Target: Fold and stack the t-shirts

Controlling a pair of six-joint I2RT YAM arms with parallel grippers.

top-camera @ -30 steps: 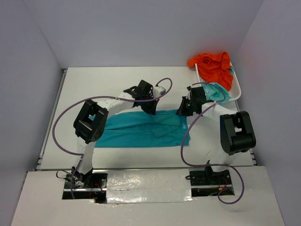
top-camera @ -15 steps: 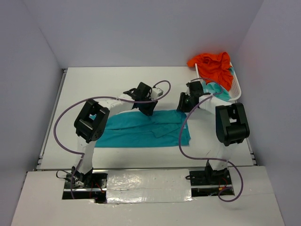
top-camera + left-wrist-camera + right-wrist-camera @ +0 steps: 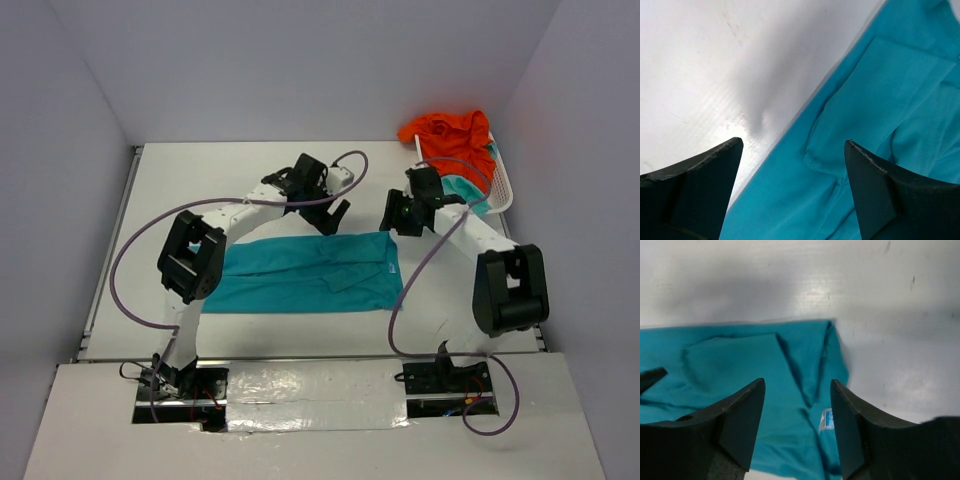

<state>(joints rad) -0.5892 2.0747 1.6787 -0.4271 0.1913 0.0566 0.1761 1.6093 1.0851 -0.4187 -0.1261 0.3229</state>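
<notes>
A teal blue t-shirt (image 3: 300, 275) lies flat on the table as a long folded strip. My left gripper (image 3: 335, 217) hovers open just beyond its far edge, near the middle. In the left wrist view the left gripper (image 3: 792, 145) has nothing between its fingers, and the teal t-shirt (image 3: 890, 90) lies below. My right gripper (image 3: 394, 217) hangs open above the shirt's far right corner. The right wrist view shows the right gripper (image 3: 797, 382) empty over the teal t-shirt (image 3: 740, 370) and its white label (image 3: 826, 420). An orange t-shirt (image 3: 455, 140) and a mint-aqua t-shirt (image 3: 462, 188) sit in the basket.
A white mesh basket (image 3: 503, 190) stands at the back right corner, close behind my right arm. Purple cables loop from both arms over the table. Grey walls close in the table on the left, back and right.
Both grippers have opened and let go of the teal t-shirt's far edge. They have drawn back and up from it. The shirt has settled flat.
</notes>
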